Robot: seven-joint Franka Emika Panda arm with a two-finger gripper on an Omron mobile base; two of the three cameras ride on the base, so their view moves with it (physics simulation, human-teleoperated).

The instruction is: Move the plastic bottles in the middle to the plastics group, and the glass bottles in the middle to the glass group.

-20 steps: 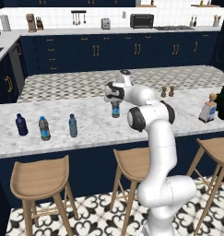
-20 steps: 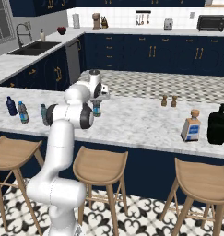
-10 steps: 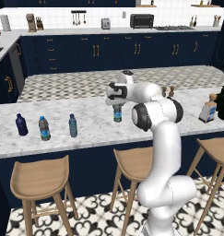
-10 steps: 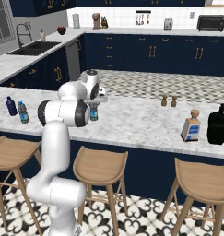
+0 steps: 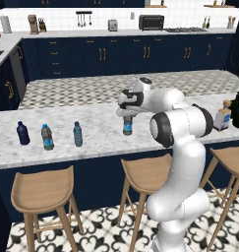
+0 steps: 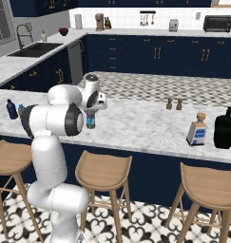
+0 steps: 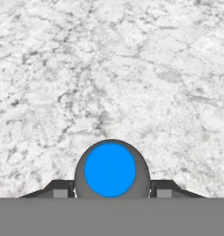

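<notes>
Clamped from above on a small clear-greyish plastic water bottle with a blue cap (image 7: 110, 169), the two-finger claw (image 5: 127, 117) holds it upright over the white marble counter (image 5: 101, 140), with bare marble all around. Left of this bottle stand a slim teal-blue bottle (image 5: 77, 134), a second blue-capped water bottle (image 5: 46, 137) and a dark navy bottle (image 5: 23, 133). Far right sit the squarish pale glass bottle (image 6: 197, 129) and squat black bottle (image 6: 225, 128). Since a second ago the arm has drawn back toward its base.

Veined marble counter (image 5: 96, 140), wooden stools (image 5: 42, 188)
</notes>
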